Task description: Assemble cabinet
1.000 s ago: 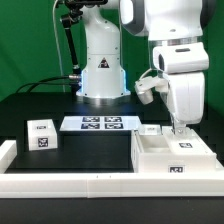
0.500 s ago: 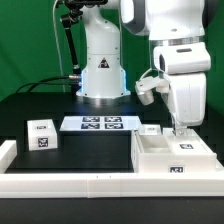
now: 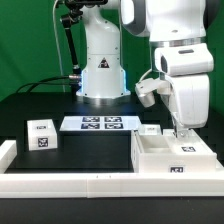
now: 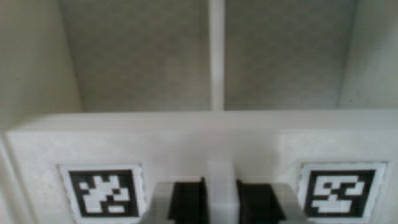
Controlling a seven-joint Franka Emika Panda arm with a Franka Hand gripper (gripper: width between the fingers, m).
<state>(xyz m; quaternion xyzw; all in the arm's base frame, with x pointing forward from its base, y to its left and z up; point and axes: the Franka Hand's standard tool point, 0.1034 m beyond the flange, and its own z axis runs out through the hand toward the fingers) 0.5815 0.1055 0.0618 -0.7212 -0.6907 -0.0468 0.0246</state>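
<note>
Exterior view first: the gripper [image 3: 181, 128] hangs straight down over the large white plastic box shell of the cabinet [image 3: 158, 160], its tips at or just inside the shell's far wall. From this side I cannot tell how the jaws stand. A small white drawer-like block with a code tag [image 3: 42, 134] sits on the black table [image 3: 50, 100], well apart from the gripper, toward the exterior view's left. Between them lies the flat marker board [image 3: 100, 123]. A second small white piece [image 3: 150, 131] rests just beside the gripper, at the shell's corner. The long white rail [image 3: 70, 182] runs along the table's front edge, beyond the shell from the gripper.

Wrist view: directly below the gripper [image 4: 217, 200] is a white face of the shell [image 4: 196, 140] bearing two code tags [image 4: 103, 190] [image 4: 338, 188], one on each side of it. The dark fingers [image 4: 185, 198] seem to straddle a thin white strip, but the picture is too blurred for me to say whether they pinch it. A thin white ridge [image 4: 215, 50] runs away ahead of them.

I judge the step to be sliding a white piece along the shell. The next move is to let go. The nearby piece could get bumped.
</note>
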